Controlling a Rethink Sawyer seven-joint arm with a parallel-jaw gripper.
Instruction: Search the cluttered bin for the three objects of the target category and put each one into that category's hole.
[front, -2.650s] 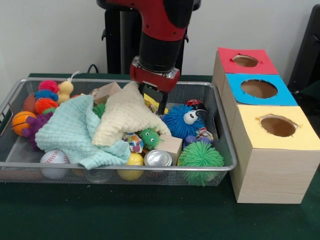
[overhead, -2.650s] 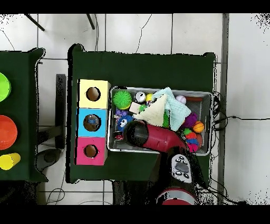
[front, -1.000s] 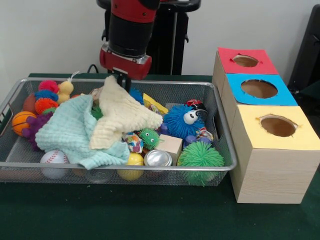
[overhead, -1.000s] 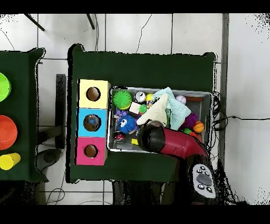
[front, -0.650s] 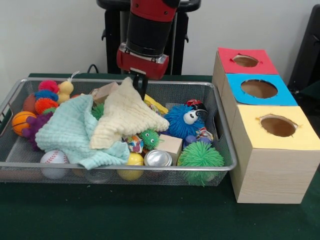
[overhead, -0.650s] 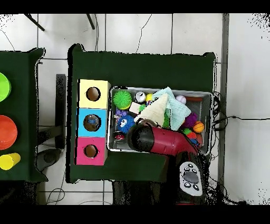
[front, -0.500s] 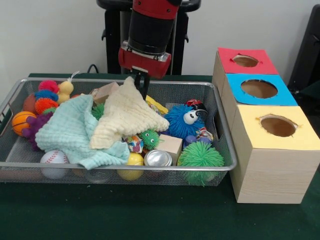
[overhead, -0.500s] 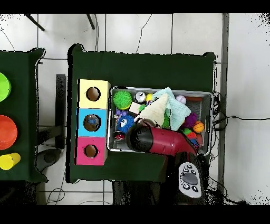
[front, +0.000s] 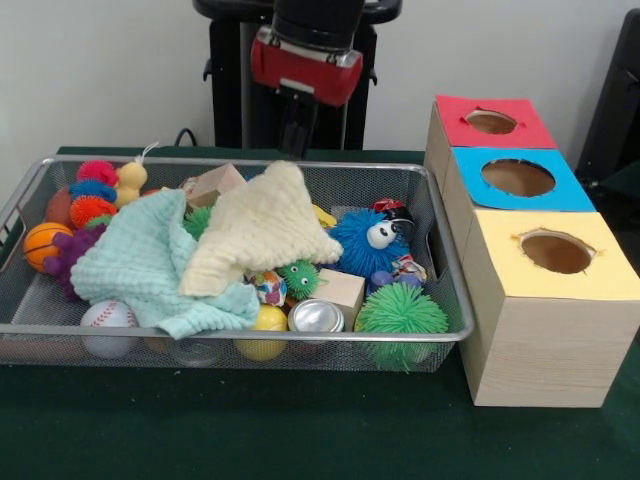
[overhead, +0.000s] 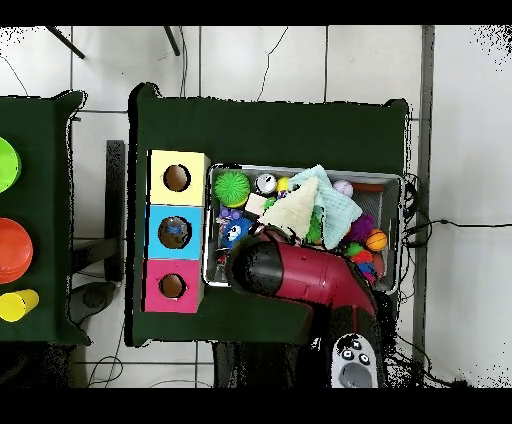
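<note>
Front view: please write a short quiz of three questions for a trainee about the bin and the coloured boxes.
1. True or false: of the three boxes, the yellow box stands nearest to the camera.
2. Which thing lies partly on the light green cloth? A) the cream cloth B) a baseball C) a silver can
3. Fill in: the spiky ball at the front right corner of the mesh bin is ____.
Key: 1 true; 2 A; 3 green.
</note>
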